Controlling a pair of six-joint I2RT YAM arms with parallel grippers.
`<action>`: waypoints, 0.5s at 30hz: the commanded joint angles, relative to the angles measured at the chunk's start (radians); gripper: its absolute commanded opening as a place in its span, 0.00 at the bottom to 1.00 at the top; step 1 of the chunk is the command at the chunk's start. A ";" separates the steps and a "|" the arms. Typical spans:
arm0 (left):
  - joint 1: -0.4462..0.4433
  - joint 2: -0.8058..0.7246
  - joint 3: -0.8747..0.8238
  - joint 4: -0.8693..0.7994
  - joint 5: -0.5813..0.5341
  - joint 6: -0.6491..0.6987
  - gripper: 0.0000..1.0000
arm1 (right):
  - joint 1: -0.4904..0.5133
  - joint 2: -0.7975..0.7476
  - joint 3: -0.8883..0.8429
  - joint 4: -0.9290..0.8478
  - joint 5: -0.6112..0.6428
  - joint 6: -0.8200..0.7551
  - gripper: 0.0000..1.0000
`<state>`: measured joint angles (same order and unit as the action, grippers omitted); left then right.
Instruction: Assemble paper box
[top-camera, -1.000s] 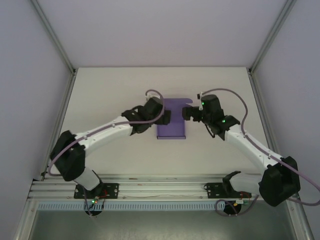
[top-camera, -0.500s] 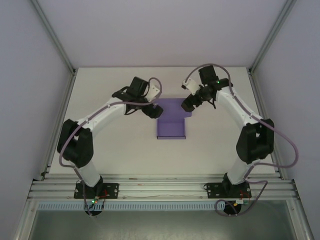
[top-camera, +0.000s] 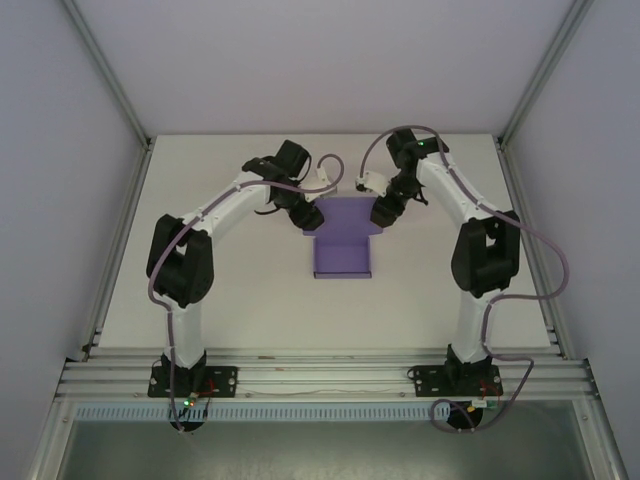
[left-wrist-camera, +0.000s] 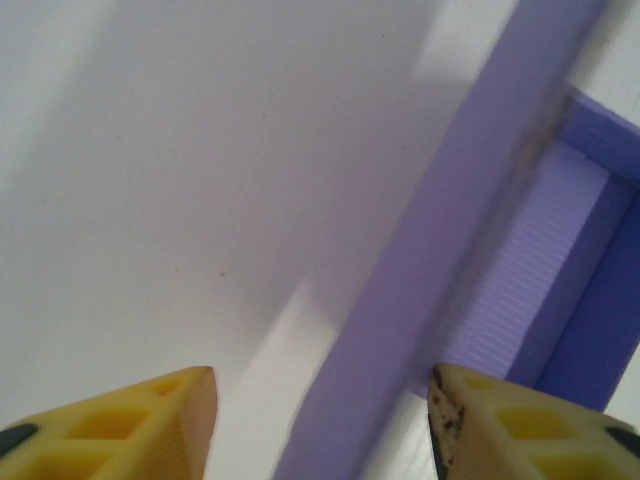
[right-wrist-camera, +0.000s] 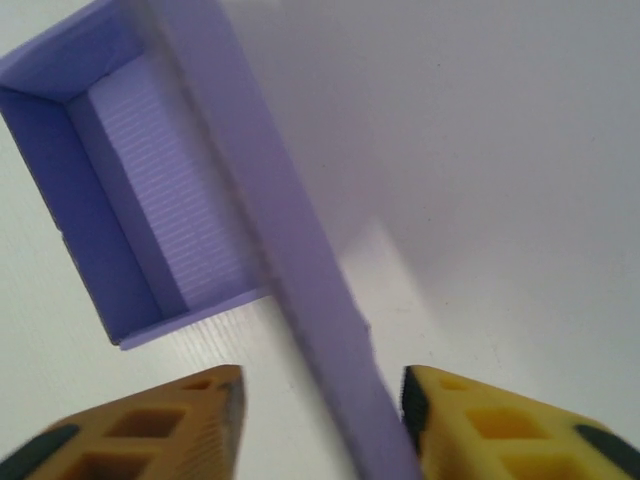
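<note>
The purple paper box (top-camera: 342, 250) lies mid-table as a shallow tray with a wider flap (top-camera: 346, 212) at its far end. My left gripper (top-camera: 310, 215) is at the flap's left end and my right gripper (top-camera: 383, 211) at its right end. In the left wrist view the flap (left-wrist-camera: 450, 220) stands edge-on and runs between the yellow fingers of the left gripper (left-wrist-camera: 320, 400), with gaps on both sides. In the right wrist view the flap (right-wrist-camera: 300, 270) passes between the fingers of the right gripper (right-wrist-camera: 322, 400), close to the right pad. Both sets of jaws are half narrowed and open.
White tabletop (top-camera: 230, 290) lies all round the box. Metal frame posts (top-camera: 110, 90) rise at the far corners and a rail (top-camera: 320, 375) runs along the near edge. Both arms arch high over the table to the box.
Both arms turned and came down a little at the box's far end. Both sets of jaws have narrowed from wide open to straddle the flap's two ends.
</note>
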<state>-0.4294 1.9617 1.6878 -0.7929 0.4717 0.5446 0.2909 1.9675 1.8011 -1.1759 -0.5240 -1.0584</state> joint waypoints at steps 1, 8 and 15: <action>0.006 -0.001 0.041 -0.051 0.007 0.029 0.45 | -0.006 0.006 0.031 -0.068 -0.015 -0.010 0.36; 0.005 -0.021 0.020 -0.046 -0.016 0.014 0.39 | -0.006 -0.001 0.019 -0.043 -0.035 0.015 0.15; 0.006 -0.045 -0.014 -0.058 -0.059 0.011 0.19 | -0.006 -0.028 -0.007 -0.017 -0.021 0.027 0.05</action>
<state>-0.4294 1.9564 1.6901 -0.8207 0.4412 0.5480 0.2909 1.9682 1.8015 -1.1954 -0.5499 -1.0435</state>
